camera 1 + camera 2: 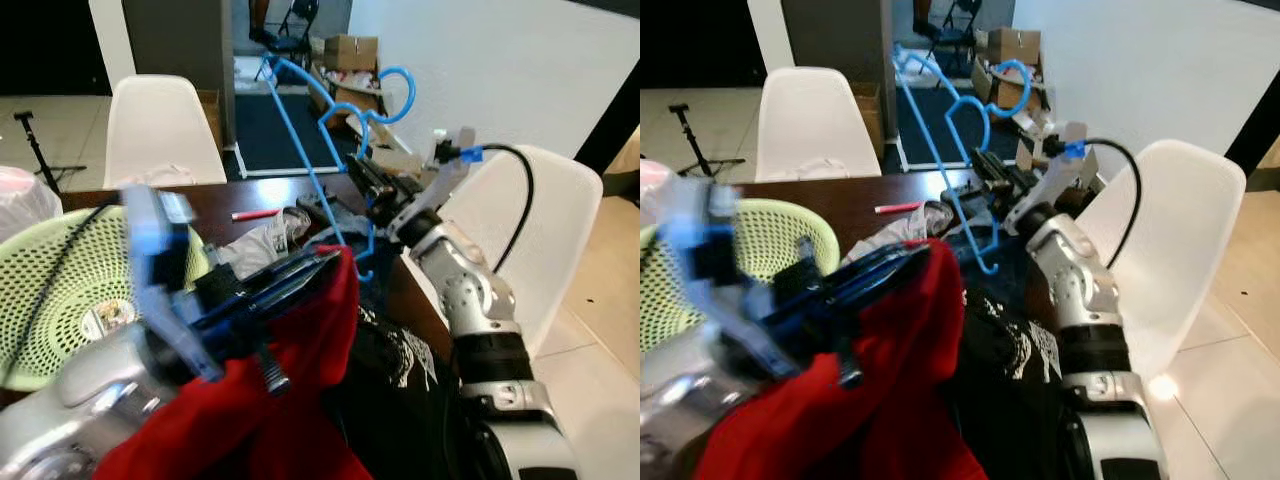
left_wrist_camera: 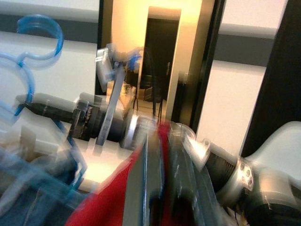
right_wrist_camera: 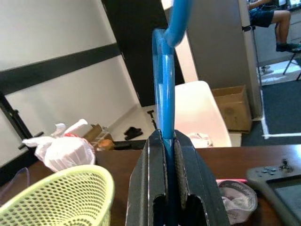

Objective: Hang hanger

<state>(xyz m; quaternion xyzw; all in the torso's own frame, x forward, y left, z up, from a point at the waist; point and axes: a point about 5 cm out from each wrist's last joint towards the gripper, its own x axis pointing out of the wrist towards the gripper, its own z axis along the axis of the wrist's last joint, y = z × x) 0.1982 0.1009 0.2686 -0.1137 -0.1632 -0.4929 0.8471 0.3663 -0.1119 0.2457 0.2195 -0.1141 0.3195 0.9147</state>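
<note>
The right gripper (image 3: 165,165) pinches the blue hanger (image 1: 318,190) tight and holds it up, so the left gripper (image 1: 300,275), clamped on the red cloth (image 1: 300,400) just beside, should slide its edge slowly over the hanger's near arm.

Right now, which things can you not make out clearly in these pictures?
- Left gripper: blurred in the left wrist view.
- Blue hanger: its lower bar is blurred in the left wrist view; the right gripper is clamped on it.
- Green basket: its contents are too small and blurred, left eye view.
</note>
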